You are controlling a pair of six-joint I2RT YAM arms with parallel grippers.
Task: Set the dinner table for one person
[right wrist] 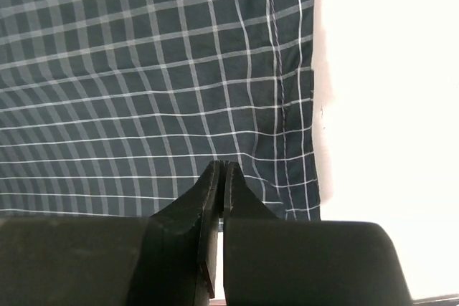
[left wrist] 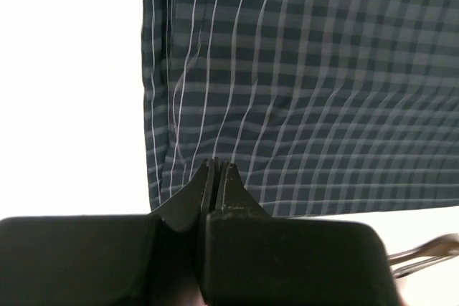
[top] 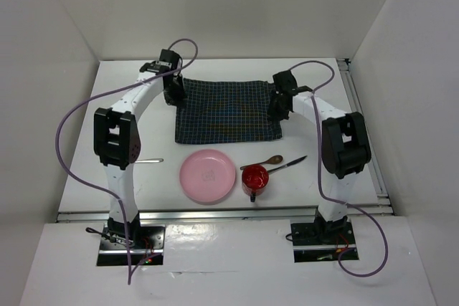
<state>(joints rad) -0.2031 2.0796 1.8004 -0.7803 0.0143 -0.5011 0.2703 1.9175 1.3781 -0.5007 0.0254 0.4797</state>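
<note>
A dark navy checked placemat (top: pixel 226 111) lies on the white dinner table (top: pixel 165 191), behind the other items. My left gripper (top: pixel 172 94) is at its left edge. In the left wrist view the jaws (left wrist: pixel 217 165) are shut on the cloth (left wrist: pixel 308 77), whose lines bend toward the tips. My right gripper (top: pixel 278 111) is at the right edge. Its jaws (right wrist: pixel 221 166) are shut on the cloth (right wrist: pixel 143 69) near the corner. A pink plate (top: pixel 207 175), a red cup (top: pixel 254 179), a wooden spoon (top: pixel 264 161), a dark-handled knife (top: pixel 288 164) and a fork (top: pixel 147 160) lie in front.
Metal rails run along the table's right edge (top: pixel 362 127) and front edge (top: pixel 215 213). White walls close in the back and both sides. Purple cables (top: pixel 68 155) loop off both arms.
</note>
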